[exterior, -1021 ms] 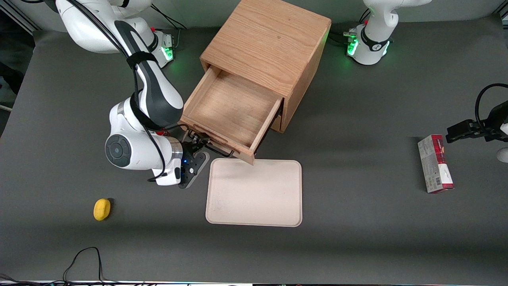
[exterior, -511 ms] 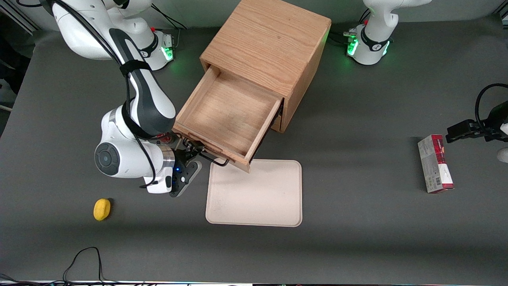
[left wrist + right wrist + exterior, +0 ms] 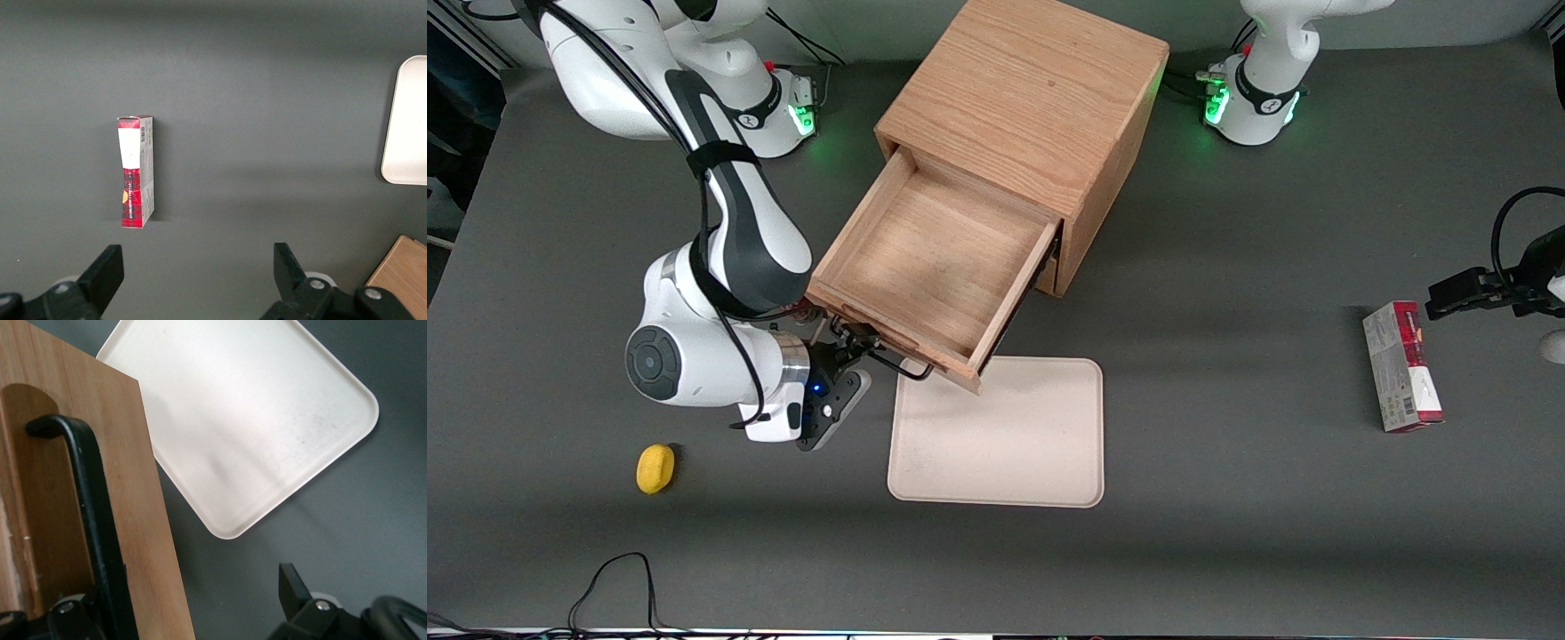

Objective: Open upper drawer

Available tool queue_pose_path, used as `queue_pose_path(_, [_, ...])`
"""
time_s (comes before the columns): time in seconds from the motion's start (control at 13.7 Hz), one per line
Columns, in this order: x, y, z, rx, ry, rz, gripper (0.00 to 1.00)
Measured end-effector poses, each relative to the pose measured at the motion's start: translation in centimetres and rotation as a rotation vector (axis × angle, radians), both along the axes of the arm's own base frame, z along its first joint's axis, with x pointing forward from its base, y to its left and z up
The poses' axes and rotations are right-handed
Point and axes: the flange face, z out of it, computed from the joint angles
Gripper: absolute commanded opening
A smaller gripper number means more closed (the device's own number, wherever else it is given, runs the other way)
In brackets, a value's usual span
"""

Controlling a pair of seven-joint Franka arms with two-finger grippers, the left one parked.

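The upper drawer [image 3: 934,258] stands pulled well out of the oak cabinet [image 3: 1032,98], toward the front camera, its plain wooden inside bare. Its black handle [image 3: 889,363] runs along the drawer front. The gripper [image 3: 852,348] is at that handle; the right wrist view shows its fingers spread wide, one beside the bar. A cream tray [image 3: 1005,444], nothing in it, lies just below the drawer's front corner.

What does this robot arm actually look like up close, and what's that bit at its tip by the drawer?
The working arm is glossy white with rounded joints, a dark grey panel along its forearm, a round grey cap at the wrist and black cables strapped alongside. Its base glows green. At the tip, by the upper drawer handle, sits the gripper: a small black block with two fingers and a tiny blue light.
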Motion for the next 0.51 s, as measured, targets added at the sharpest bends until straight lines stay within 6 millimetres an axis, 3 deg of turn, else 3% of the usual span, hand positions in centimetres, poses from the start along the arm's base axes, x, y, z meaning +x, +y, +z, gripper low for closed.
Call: queue_pose_path(0.51, [0.74,-0.98,-0.04,0.003,0.005,-0.013,1.00])
